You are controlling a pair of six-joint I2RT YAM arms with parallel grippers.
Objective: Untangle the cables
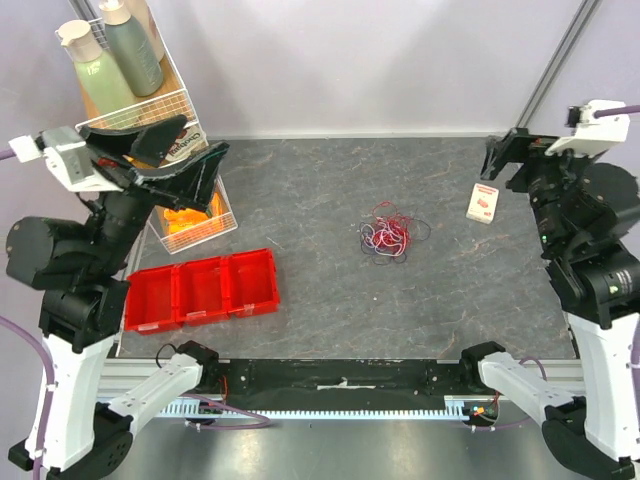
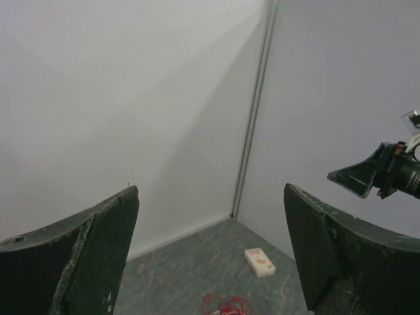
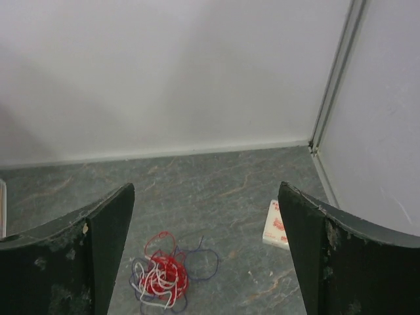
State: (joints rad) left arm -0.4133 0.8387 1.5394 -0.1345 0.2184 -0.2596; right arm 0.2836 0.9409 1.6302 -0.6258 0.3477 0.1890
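Note:
The cables (image 1: pixel 388 238) lie in one tangled bundle of thin red, dark purple and white wires on the grey table, right of the middle. They also show in the right wrist view (image 3: pixel 163 275), and at the bottom edge of the left wrist view (image 2: pixel 223 305). My left gripper (image 1: pixel 205 138) is open and empty, raised high at the far left over the wire rack, well away from the bundle; its jaws stand wide apart in the left wrist view (image 2: pixel 211 190). My right gripper (image 1: pixel 492 160) is open and empty, raised at the far right, jaws wide apart (image 3: pixel 207 187).
A small white box with red print (image 1: pixel 484 203) lies right of the bundle, near the right wall (image 3: pixel 277 226). A red three-part bin (image 1: pixel 203 290) sits front left. A white wire rack (image 1: pixel 165 100) with bottles stands at the back left. Walls close the back and right.

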